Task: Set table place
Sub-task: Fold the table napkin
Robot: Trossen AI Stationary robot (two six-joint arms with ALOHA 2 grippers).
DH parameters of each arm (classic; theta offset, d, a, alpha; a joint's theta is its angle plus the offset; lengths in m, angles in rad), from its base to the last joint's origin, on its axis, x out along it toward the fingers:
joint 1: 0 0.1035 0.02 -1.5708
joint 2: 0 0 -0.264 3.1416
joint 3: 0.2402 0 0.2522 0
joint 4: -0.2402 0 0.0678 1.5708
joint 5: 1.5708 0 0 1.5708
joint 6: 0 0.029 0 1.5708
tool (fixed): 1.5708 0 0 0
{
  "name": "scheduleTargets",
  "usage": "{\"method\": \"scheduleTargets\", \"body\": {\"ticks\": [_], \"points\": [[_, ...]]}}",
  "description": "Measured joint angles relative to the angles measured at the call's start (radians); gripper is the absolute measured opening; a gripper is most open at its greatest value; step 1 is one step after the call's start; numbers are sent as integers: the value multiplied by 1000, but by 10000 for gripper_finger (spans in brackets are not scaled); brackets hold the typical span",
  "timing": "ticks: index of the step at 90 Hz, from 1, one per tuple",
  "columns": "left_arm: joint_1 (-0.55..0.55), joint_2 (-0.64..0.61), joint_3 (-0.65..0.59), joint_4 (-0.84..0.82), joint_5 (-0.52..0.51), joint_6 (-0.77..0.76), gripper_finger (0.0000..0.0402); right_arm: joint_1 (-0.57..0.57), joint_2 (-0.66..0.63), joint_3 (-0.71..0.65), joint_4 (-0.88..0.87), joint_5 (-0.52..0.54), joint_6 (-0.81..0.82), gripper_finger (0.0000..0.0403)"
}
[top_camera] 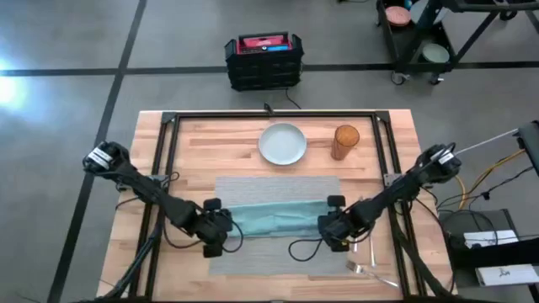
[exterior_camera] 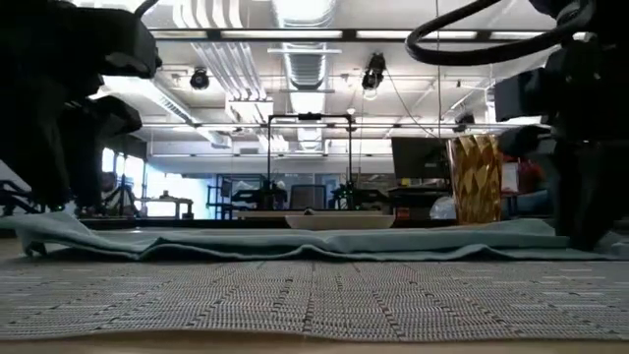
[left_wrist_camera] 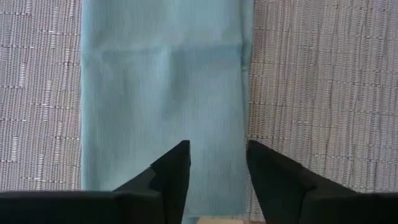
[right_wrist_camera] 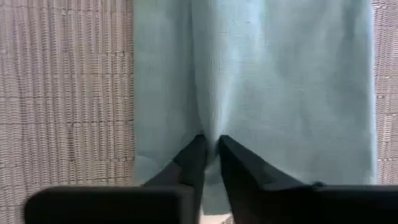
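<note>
Left gripper (top_camera: 221, 229) — low at the left end of the teal napkin (top_camera: 274, 218), jaws released with a clear gap between them; in its wrist view the cloth (left_wrist_camera: 161, 93) lies flat and unpinched beneath the fingers (left_wrist_camera: 169, 171), so this end is not gripped. Teal napkin — a folded strip stretched crosswise over the grey placemat (top_camera: 278, 189), lying across its middle, probably laid there to be squared or smoothed before it goes beside the plate. Grey placemat — the place itself, flat at the middle of the tabletop (top_camera: 202, 139), near the front edge; its weave fills the foreground of the low view (exterior_camera: 314, 295). Pale round plate (top_camera: 282, 143) — on bare wood just behind the placemat's far edge, not yet on it, so the setting looks to be at an early step. Amber faceted cup (top_camera: 345, 140) — upright just right of the plate, likewise off the mat. Right gripper (top_camera: 334, 225) — at the napkin's right end, jaws clenched on a fold of cloth (right_wrist_camera: 211, 134) that puckers between them, presumably to pull or lift that end. Cutlery (top_camera: 370, 271) — pale pieces on the wood near the front right corner, too small to tell apart.
</note>
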Motion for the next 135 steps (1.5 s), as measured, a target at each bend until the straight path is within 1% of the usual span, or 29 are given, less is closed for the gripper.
{"method": "scheduleTargets", "body": {"ticks": [16,31,39,49,64,72,81,89,98,135], "points": [[0,0,0,7,0,4,121,0,-25,0,-2,-7,43,14],[-3,-1,0,58,-1,28,118,0,-29,0,-5,-8,52,2],[-4,-1,0,63,0,52,129,0,-29,0,-5,-8,53,3],[-5,-1,-3,54,1,75,153,0,-29,0,-4,-8,53,1],[-12,-2,-17,54,50,77,188,0,-29,0,-4,-8,75,1],[-21,0,-30,51,52,80,196,0,-29,0,-3,-8,76,1],[-23,0,-50,53,52,79,196,0,-29,0,-3,-8,76,0],[-23,1,-74,52,52,63,186,0,-29,0,-2,-8,78,0],[-24,1,-89,51,52,56,165,0,-29,0,-2,-8,78,0],[-24,1,-79,33,51,82,49,0,-29,0,-1,-8,81,0]]}}
